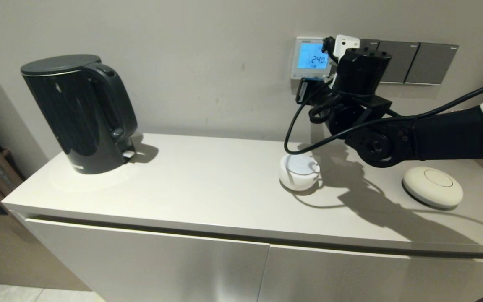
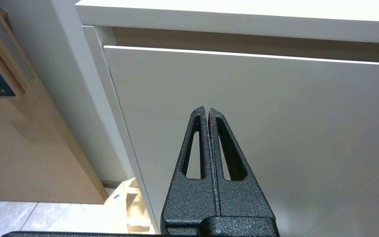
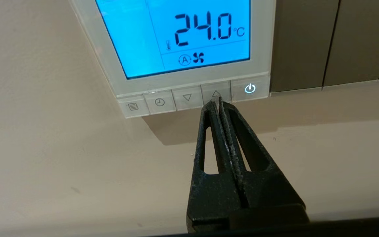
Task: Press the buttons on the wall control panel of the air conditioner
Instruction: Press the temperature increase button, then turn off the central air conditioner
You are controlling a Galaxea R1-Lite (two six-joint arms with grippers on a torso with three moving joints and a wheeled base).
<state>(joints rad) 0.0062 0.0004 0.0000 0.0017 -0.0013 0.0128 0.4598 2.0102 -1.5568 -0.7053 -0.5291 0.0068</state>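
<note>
The white-framed wall control panel (image 1: 310, 58) hangs on the wall, its screen (image 3: 179, 33) glowing blue and reading 24.0 °C. Along its bottom strip runs a row of pale buttons (image 3: 187, 98): menu, clock, down arrow, up arrow (image 3: 216, 92) and a lit power button (image 3: 250, 88). My right gripper (image 3: 217, 101) is shut and empty, its tips at the lower edge of the up-arrow button. In the head view the right wrist (image 1: 361, 73) hides the strip's right part. My left gripper (image 2: 207, 109) is shut and empty, parked low in front of the cabinet door.
Dark grey switch plates (image 1: 417, 63) sit right of the panel. On the white cabinet top (image 1: 207, 180) stand a black kettle (image 1: 79, 113), a white cup (image 1: 299, 172) below the panel and a round cream disc (image 1: 432, 186). A black cable (image 1: 291, 126) loops from the wrist.
</note>
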